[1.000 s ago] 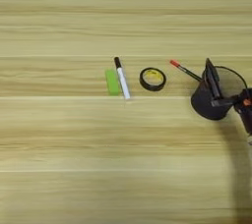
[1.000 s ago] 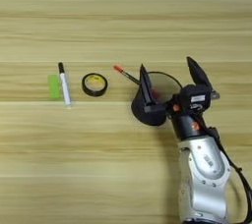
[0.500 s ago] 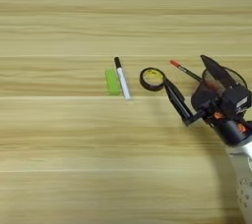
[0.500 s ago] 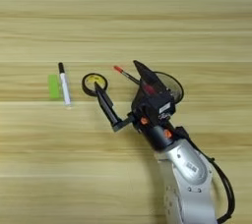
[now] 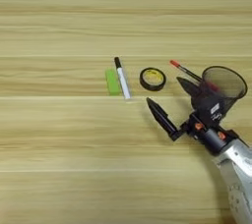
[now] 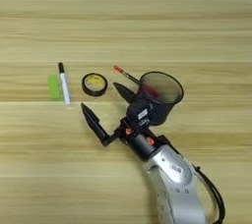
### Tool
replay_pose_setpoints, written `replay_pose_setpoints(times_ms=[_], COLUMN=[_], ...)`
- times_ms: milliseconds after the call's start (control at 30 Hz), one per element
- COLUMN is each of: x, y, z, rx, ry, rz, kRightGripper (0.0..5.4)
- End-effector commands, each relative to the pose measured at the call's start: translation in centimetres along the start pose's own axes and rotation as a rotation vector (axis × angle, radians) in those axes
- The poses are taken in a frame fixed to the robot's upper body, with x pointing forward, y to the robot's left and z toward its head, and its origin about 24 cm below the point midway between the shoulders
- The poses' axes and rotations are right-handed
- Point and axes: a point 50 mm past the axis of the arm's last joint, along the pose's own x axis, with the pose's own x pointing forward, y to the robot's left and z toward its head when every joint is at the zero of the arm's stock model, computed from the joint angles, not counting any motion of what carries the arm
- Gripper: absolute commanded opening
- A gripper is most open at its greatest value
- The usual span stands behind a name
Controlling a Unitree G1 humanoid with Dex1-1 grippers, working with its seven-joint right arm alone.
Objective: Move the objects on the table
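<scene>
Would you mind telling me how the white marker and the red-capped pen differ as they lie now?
The white marker is thicker, with a black cap at its far end; the red-capped pen is thin and dark with a red tip. The marker lies beside the green block, pointing nearly straight away; the pen slants, its near end running behind the mesh pen cup. Both lie flat on the table.

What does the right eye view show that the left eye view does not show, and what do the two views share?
Only the right eye view shows most of the silver forearm and a black cable beside it. Only the left eye view shows more bare table left of the green block. Both show the white marker touching the block, the tape roll, the red-capped pen, the mesh pen cup, and the right gripper with its fingers spread wide, holding nothing.
</scene>
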Motion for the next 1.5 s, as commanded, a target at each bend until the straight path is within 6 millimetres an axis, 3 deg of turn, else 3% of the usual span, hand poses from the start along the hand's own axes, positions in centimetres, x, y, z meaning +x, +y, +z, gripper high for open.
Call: replay_pose_setpoints(times_ms=[33,567,1500], x=[1.0,0.0,-1.2], y=[-1.0,-4.0,-9.5], z=[0.6,-1.2,-2.1], rx=[-0.067,-0.109,-0.133], ry=[0.002,0.133,0.173], rz=[-0.023,-0.239,-0.599], kRightGripper=[5.35,5.35,5.35])
